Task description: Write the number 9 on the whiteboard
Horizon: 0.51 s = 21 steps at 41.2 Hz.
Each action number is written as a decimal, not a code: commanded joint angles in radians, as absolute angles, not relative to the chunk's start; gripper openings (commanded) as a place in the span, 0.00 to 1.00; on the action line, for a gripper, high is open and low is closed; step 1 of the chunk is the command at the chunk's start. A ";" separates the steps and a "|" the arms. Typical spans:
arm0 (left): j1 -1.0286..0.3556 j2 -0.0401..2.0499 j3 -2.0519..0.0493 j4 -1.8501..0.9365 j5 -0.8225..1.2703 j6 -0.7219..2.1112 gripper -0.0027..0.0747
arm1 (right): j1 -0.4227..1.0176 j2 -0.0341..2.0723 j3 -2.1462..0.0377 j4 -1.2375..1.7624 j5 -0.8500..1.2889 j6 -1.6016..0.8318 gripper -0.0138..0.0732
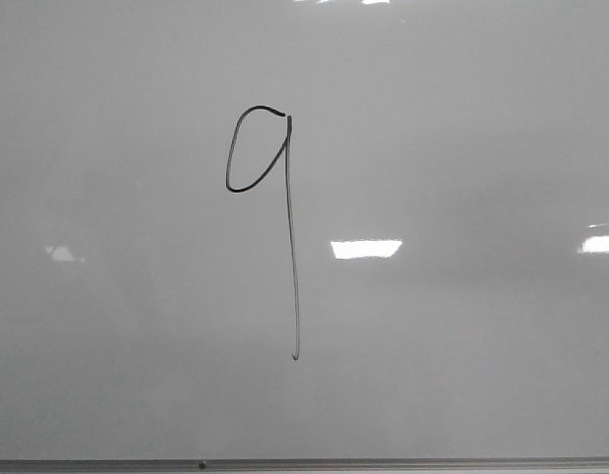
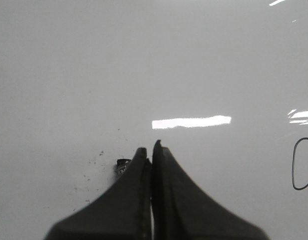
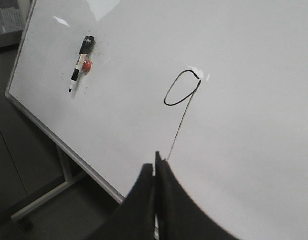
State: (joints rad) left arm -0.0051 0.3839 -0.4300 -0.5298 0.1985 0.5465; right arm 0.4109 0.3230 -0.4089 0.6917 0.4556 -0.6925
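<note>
So the number 9 (image 1: 269,197) is sitting on the whiteboard (image 1: 462,128), roughly mid-board: small narrow loop, long straight tail, looks finished to me. Both claws are pinched closed with nothing in them. The right claw (image 3: 154,167) hangs off the board near the tail's end. The marker (image 3: 80,62) is stuck up on the board well apart from the digit, presumably parked there. The left claw (image 2: 151,150) faces the parked marker.

The large glossy white whiteboard (image 3: 243,150) bears the thin black hand-drawn number 9 (image 3: 181,97). A black-capped marker (image 3: 80,65) sticks near its corner. The dark right gripper (image 3: 155,162) is closed.
</note>
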 commanded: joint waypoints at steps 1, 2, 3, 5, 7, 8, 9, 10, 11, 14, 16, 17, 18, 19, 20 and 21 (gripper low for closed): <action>-0.002 0.387 -0.458 -0.543 0.133 0.538 0.01 | 0.404 0.328 -0.435 0.718 0.396 -0.693 0.09; -0.002 0.387 -0.458 -0.543 0.133 0.538 0.01 | 0.404 0.328 -0.435 0.718 0.396 -0.693 0.09; -0.002 0.387 -0.458 -0.543 0.133 0.538 0.01 | 0.404 0.328 -0.435 0.718 0.396 -0.693 0.09; -0.002 0.387 -0.458 -0.543 0.133 0.538 0.01 | 0.404 0.328 -0.435 0.718 0.396 -0.693 0.09; -0.002 0.387 -0.458 -0.543 0.133 0.538 0.01 | 0.404 0.328 -0.435 0.718 0.396 -0.693 0.09; -0.002 0.387 -0.458 -0.543 0.133 0.538 0.01 | 0.404 0.328 -0.435 0.718 0.396 -0.693 0.09; -0.002 0.387 -0.458 -0.543 0.133 0.538 0.01 | 0.404 0.328 -0.435 0.718 0.396 -0.693 0.09; -0.002 0.387 -0.458 -0.543 0.133 0.538 0.01 | 0.404 0.328 -0.435 0.718 0.396 -0.693 0.09; -0.002 0.387 -0.458 -0.543 0.133 0.538 0.01 | 0.404 0.328 -0.435 0.718 0.396 -0.693 0.09; -0.002 0.387 -0.458 -0.543 0.133 0.538 0.01 | 0.404 0.328 -0.435 0.718 0.396 -0.693 0.09; -0.002 0.387 -0.458 -0.543 0.133 0.538 0.01 | 0.404 0.328 -0.435 0.718 0.396 -0.693 0.09; -0.002 0.387 -0.458 -0.543 0.133 0.538 0.01 | 0.404 0.328 -0.435 0.718 0.396 -0.693 0.09; -0.002 0.387 -0.458 -0.543 0.133 0.538 0.01 | 0.404 0.328 -0.435 0.718 0.396 -0.693 0.09; -0.002 0.387 -0.458 -0.543 0.129 0.538 0.01 | 0.404 0.328 -0.435 0.718 0.396 -0.693 0.09; -0.002 0.387 -0.458 -0.543 0.127 0.538 0.01 | 0.404 0.328 -0.435 0.718 0.396 -0.693 0.09; -0.002 0.387 -0.458 -0.543 0.125 0.538 0.01 | 0.404 0.328 -0.435 0.718 0.396 -0.693 0.09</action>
